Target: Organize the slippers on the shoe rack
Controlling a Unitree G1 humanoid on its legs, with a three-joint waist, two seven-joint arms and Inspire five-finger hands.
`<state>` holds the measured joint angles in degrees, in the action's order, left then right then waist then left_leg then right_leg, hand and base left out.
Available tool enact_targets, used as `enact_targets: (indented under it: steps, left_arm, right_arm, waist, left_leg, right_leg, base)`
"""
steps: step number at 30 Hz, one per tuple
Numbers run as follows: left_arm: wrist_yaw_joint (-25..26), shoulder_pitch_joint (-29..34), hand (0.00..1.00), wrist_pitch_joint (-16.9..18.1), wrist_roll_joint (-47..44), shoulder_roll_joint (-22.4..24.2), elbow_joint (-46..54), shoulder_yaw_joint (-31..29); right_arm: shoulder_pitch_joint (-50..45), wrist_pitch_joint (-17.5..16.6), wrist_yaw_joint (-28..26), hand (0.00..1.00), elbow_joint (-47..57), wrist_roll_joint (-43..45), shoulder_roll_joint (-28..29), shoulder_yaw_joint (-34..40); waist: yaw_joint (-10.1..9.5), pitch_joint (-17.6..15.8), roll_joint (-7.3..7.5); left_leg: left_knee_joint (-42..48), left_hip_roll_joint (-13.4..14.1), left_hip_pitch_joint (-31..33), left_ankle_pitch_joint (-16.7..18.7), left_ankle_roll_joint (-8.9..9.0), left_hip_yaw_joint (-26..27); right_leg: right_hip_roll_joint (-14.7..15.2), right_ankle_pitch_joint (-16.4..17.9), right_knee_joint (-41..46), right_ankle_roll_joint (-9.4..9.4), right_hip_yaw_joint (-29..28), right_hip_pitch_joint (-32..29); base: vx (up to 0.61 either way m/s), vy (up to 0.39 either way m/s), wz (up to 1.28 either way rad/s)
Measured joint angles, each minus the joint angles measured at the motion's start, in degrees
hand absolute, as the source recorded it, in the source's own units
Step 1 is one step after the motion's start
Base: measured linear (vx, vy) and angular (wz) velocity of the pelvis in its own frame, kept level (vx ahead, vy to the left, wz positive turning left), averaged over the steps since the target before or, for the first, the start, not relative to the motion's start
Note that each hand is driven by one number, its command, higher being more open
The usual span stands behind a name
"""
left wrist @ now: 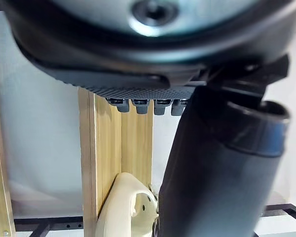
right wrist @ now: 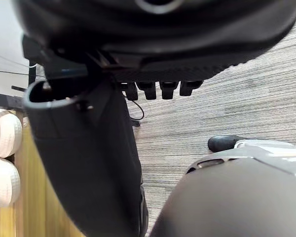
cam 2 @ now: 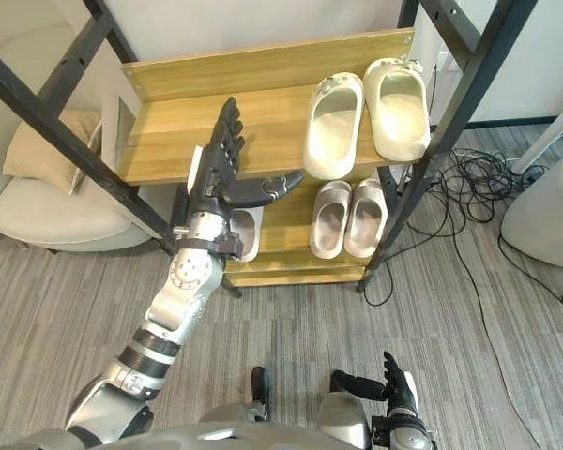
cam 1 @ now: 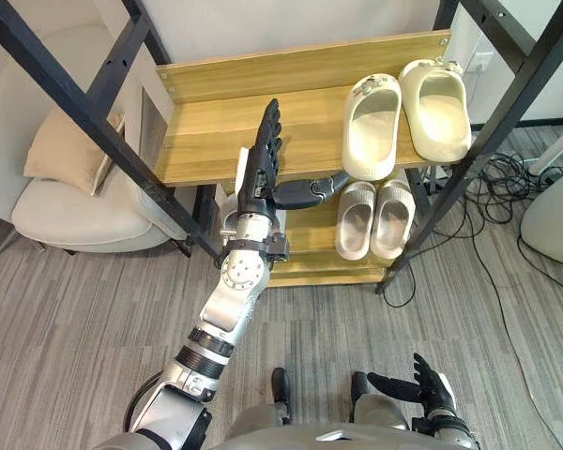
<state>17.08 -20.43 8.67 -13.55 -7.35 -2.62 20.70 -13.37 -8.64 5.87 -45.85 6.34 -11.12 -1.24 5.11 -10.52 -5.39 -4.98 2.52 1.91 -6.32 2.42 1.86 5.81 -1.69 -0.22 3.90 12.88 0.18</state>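
Your left hand (cam 1: 260, 178) raised at front of shoe rack (cam 1: 206, 131), level with top shelf; fingers straight and together, thumb stuck out sideways, holding nothing. Large cream slipper pair (cam 1: 373, 127) on top shelf, on thumb side of hand, near thumb tip; contact unclear. Smaller beige pair (cam 1: 357, 220) on lower shelf, below thumb tip. Another pale slipper (cam 2: 248, 231) on lower shelf, partly hidden under wrist. Your right hand (cam 1: 432, 386) low over floor, fingers loosely spread, empty.
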Motion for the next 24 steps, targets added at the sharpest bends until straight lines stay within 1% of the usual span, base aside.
enact_targets:
  steps: [3,9,12,17,19,24]
  left_arm:
    - [-0.07,0.0,1.0,0.0,-0.53,0.42,-0.23,1.17]
    - [-0.05,-0.14,1.0,0.0,-1.08,1.08,-1.64,2.71]
    - [-0.05,-0.26,1.0,-0.01,-1.69,1.3,-1.76,3.37]
    - [0.0,-1.77,1.0,-0.01,-1.93,1.68,-4.13,5.11]
    - [0.02,-2.58,1.0,-0.01,-2.25,2.79,-5.01,5.52]
    - [0.19,-5.24,1.0,0.01,-2.21,3.29,-7.95,5.66]
  right_arm:
    - [0.24,0.0,0.56,1.0,0.02,-0.05,0.09,0.0]
    - [0.21,0.05,0.81,1.0,0.01,-0.05,0.28,0.0]
    - [0.26,0.05,0.96,1.0,0.02,-0.05,0.53,0.0]
    - [0.24,0.08,0.98,1.0,0.06,-0.05,0.69,-0.03]
    - [0.25,0.09,0.98,1.0,0.06,-0.05,0.81,-0.03]
    - [0.24,0.09,0.98,1.0,0.14,-0.05,1.01,-0.04]
  waist:
    - [0.0,0.29,0.53]
    - [0.03,0.46,0.86]
    - [0.04,0.66,1.27]
    - [0.13,0.63,1.63]
    - [0.16,0.59,1.8]
    - [0.84,0.54,2.09]
  left_leg:
    - [0.0,-0.07,0.0,0.03,0.03,-0.14]
    - [-0.01,-0.11,-0.01,0.05,0.06,-0.39]
    - [-0.01,-0.09,-0.06,0.06,0.09,-0.45]
    - [-0.02,-0.16,-1.08,0.23,0.32,-0.47]
    - [-0.03,-0.09,-1.07,0.23,0.32,-0.46]
    - [-0.03,0.04,-1.13,0.31,0.43,-0.3]
  right_leg:
    - [-0.07,-0.5,-1.18,0.04,0.22,0.63]
    - [-0.12,-0.68,-1.85,0.07,0.6,1.07]
    - [-0.17,-0.79,-2.19,0.02,0.7,1.31]
    - [-0.19,-1.08,-3.13,0.09,0.83,2.8]
    - [-0.27,-1.09,-3.15,0.08,0.83,2.79]
    - [-0.39,-1.08,-3.22,0.08,0.72,2.81]
  base:
    - [0.0,0.003,0.04]
    - [0.0,0.0,0.01]
    - [0.0,0.0,0.0]
    - [0.0,0.0,0.0]
    - [0.0,0.0,0.0]
    - [0.0,0.0,0.0]
